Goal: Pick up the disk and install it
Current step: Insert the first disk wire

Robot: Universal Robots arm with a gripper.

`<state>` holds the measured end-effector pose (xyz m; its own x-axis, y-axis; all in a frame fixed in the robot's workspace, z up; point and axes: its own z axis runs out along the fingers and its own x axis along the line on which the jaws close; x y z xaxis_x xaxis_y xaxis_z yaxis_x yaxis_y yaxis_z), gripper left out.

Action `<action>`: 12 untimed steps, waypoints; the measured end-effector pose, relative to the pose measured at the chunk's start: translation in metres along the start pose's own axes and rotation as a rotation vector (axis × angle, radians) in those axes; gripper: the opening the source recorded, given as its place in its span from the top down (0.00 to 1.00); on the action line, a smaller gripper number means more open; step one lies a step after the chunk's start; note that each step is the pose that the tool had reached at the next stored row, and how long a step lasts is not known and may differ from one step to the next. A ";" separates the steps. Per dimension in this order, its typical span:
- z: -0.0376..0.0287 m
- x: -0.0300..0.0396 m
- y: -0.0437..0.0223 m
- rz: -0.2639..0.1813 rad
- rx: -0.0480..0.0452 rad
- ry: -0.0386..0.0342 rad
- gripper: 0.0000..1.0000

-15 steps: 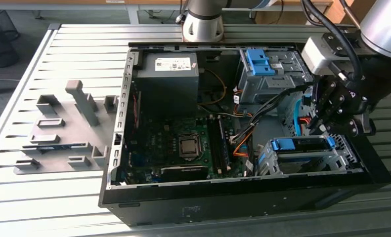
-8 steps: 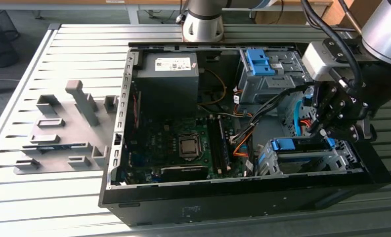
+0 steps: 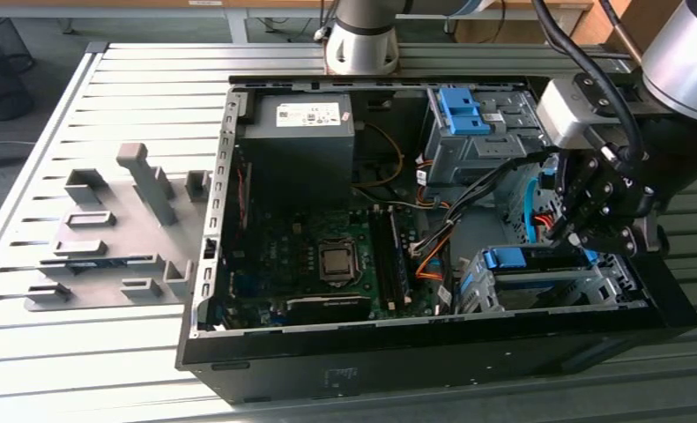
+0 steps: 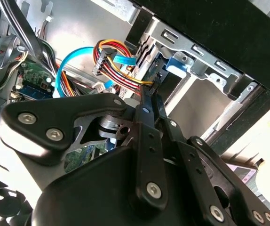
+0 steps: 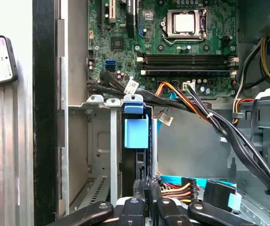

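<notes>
At the exterior view's left: grey moulded fixture (image 3: 113,233), matte plastic with upright posts and shallow slots, lying on the slatted metal surface (image 3: 42,370). Moving right into the open case (image 3: 324,379), black sheet steel. Inside: large grey metal box (image 3: 299,150) with a white sticker, boxy and matte. Below it, green motherboard (image 3: 313,264) with a square socket; same motherboard (image 5: 149,28) in the first wrist view. Further right, bare blue plastic bracket (image 3: 456,107) on the upper grey cage, not the task's part. Loose bundle of orange, red and black cables (image 3: 439,247) draped between board and bays, soft and snag-prone. Far right: the disk (image 3: 522,258) on edge in the lower drive cage (image 3: 548,286), blue rail uppermost, smooth plastic against perforated bare steel. Same disk (image 5: 136,127) in the first wrist view, slotted between the cage walls. Gripper (image 3: 583,240) just at the disk's exposed end. Gripper (image 4: 152,92) in the second wrist view pinched closed, nothing visible between the jaws. Contact with the disk: cannot tell. Reads as the seating stage, disk apparently most of the way in. To do it well, probably: push square along the rails, no twist, given easy binding in thin steel. Keep the flat blue data cable (image 4: 63,70) and the black power connector (image 4: 102,60) out of the slot. Go slow: hard metal on hard plastic, no give.
</notes>
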<state>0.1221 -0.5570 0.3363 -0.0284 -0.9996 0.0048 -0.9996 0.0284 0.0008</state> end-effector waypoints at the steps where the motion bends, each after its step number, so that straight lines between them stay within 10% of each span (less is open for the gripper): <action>1: 0.0003 0.0000 -0.0001 0.000 0.0000 -0.0001 0.84; 12: 0.0027 -0.0001 -0.0006 0.000 0.0000 -0.0001 0.84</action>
<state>0.1227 -0.5569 0.3336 -0.0283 -0.9996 0.0047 -0.9996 0.0283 0.0008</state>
